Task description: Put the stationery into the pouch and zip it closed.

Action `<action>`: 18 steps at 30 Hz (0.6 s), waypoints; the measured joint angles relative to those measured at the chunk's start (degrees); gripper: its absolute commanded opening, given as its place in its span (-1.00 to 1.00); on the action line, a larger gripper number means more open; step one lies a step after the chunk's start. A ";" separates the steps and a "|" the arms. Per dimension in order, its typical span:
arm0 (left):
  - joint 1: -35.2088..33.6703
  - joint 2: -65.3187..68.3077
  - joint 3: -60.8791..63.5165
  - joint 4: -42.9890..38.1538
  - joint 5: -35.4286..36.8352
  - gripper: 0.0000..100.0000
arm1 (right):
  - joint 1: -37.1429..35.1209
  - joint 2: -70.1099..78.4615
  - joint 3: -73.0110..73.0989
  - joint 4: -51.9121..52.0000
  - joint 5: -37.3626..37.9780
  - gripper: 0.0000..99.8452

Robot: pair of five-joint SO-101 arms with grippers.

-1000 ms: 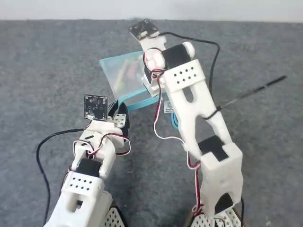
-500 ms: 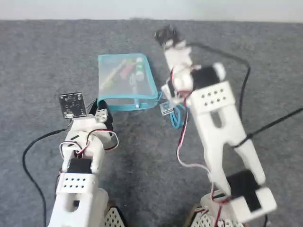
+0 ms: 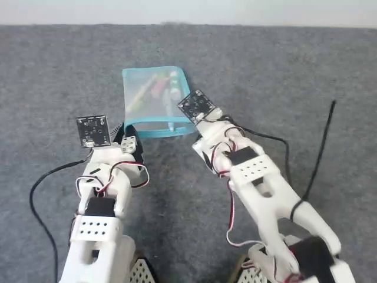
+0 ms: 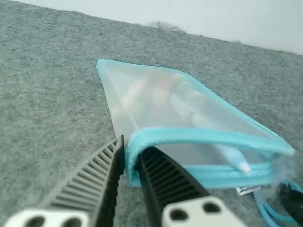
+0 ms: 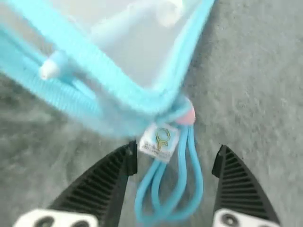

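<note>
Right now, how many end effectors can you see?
2. The left end effector is pinched on a zipper-edge corner of the pouch. The right end effector sits open astride the blue pull loop at the other corner.

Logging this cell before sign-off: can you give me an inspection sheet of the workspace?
Surface: grey mat, flat.
Job's things: clear teal-edged pouch with stationery inside; a pen tip shows at its zip edge.
Clutter: nothing seen.
End effectors: left end effector shut on the pouch's corner; right end effector open, astride the pull cord.
Cables: black cables on the mat beside each arm.
Surroundings: pale wall behind the mat.
</note>
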 measured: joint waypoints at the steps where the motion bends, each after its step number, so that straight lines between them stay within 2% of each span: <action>1: 0.00 0.00 0.00 0.00 0.00 -0.98 | -0.18 1.14 0.00 -2.11 0.26 -0.48; 7: 0.35 0.00 0.00 0.00 0.00 -0.98 | -0.35 9.58 0.00 -15.30 0.53 -0.52; 13: 1.49 0.00 0.00 0.00 -0.18 -0.98 | 0.09 11.08 0.09 -22.59 0.70 -1.00; 18: 3.08 0.00 0.00 0.00 -0.35 -0.98 | 3.78 9.76 0.62 -22.42 0.70 -0.97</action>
